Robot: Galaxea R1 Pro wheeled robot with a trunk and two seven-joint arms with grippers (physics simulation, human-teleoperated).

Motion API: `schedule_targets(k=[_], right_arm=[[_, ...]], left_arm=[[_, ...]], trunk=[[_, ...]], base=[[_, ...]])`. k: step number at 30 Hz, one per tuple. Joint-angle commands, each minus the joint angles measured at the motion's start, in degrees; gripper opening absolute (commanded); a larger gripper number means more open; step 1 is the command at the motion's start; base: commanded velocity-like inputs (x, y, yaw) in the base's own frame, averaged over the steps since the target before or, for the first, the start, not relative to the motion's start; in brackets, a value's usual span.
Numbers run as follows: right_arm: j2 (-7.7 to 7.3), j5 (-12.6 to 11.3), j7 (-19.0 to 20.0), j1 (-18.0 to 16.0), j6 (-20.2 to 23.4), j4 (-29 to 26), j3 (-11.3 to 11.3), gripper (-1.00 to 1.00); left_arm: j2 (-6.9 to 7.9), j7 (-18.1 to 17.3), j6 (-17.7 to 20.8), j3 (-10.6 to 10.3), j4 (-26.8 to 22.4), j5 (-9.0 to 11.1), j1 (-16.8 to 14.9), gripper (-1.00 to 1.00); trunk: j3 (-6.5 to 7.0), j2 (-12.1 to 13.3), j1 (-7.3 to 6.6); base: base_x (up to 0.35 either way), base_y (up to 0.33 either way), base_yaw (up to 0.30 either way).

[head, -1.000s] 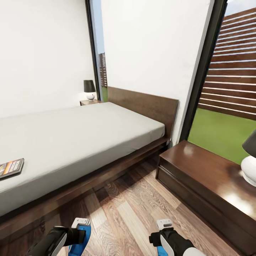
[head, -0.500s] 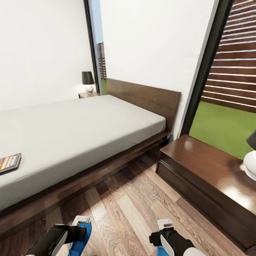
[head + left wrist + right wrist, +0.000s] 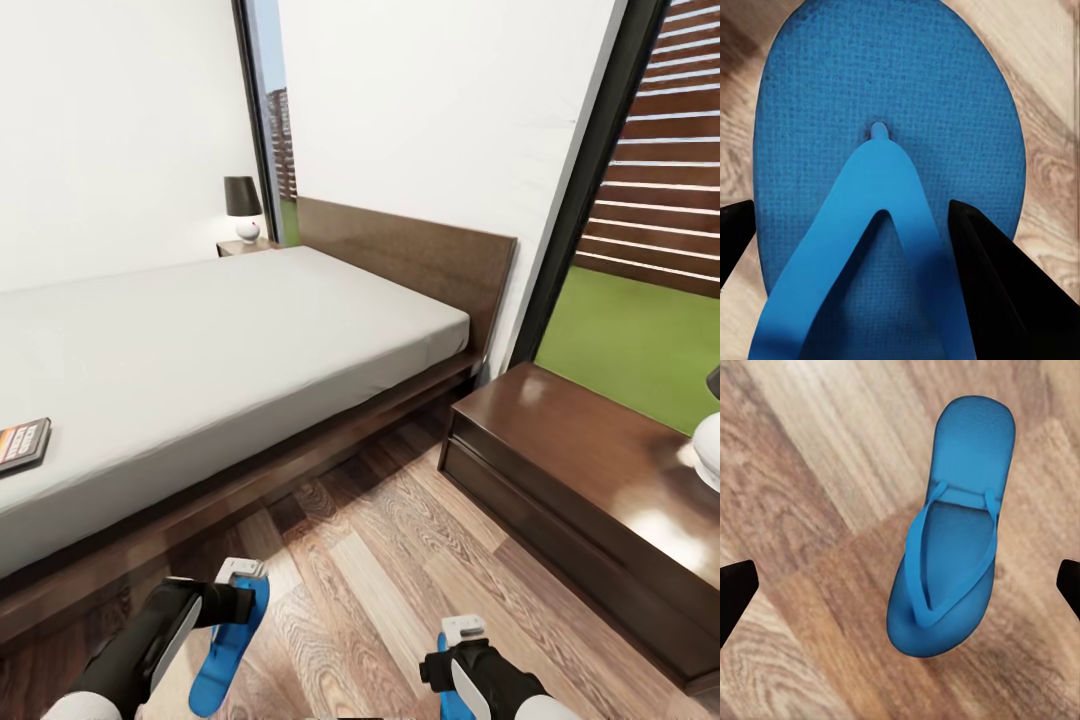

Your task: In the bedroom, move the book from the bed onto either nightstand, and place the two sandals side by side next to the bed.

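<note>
Blue sandal [image 3: 222, 645] is rising off the wood floor [image 3: 370, 560] in the closed left gripper [image 3: 243, 578], lifted since a second ago; right gripper [image 3: 461, 632] is hanging wide open over the other sandal [image 3: 949, 529], bedside placement pending.

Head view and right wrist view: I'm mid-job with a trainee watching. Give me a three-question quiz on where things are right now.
1. True or false: the book is already off the bed.
2. The right gripper hangs over: A) a sandal lying on the floor; B) the book; C) a pillow.
3. What stands on the nightstand beyond the bed?

Key: 1 false, it lies on the mattress. 2 A. 3 a lamp.
</note>
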Motion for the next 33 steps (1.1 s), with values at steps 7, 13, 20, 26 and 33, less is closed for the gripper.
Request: schedule_targets(k=[7,13,20,26,33], right_arm=[[-0.02,-0.1,-0.3,-0.1,0.4,-0.1,0.4,1.00],[-0.02,-0.1,-0.3,-0.2,0.4,-0.2,0.4,1.00],[-0.01,-0.1,-0.3,-0.7,0.4,-0.2,0.4,1.00],[-0.07,-0.1,-0.3,-1.0,0.4,-0.2,0.4,1.00],[-0.03,-0.1,-0.3,-1.0,0.4,-0.2,0.4,1.00]], left_arm=[[-1.23,0.1,1.2,-3.7,-2.1,-0.1,-0.1,-1.00],[-2.03,0.2,1.5,-7.3,-2.8,-0.1,-0.3,-1.00],[-2.23,0.2,1.3,-8.7,-3.4,-0.3,-2.1,-1.00],[-2.32,0.3,0.9,-9.6,-4.8,-5.4,-2.4,-1.00],[-2.27,0.1,0.8,-9.9,-5.7,-7.6,-2.6,-1.00]], trunk=[[-0.05,0.0,-0.01],[-0.05,0.0,-0.01],[-1.16,-0.1,0.12],[-1.16,-0.1,0.12],[-2.71,-0.2,0.30]], base=[[0.000,0.000,0.000],[0.000,0.000,0.000],[0.000,0.000,0.000],[0.000,0.000,0.000],[0.000,0.000,0.000]])
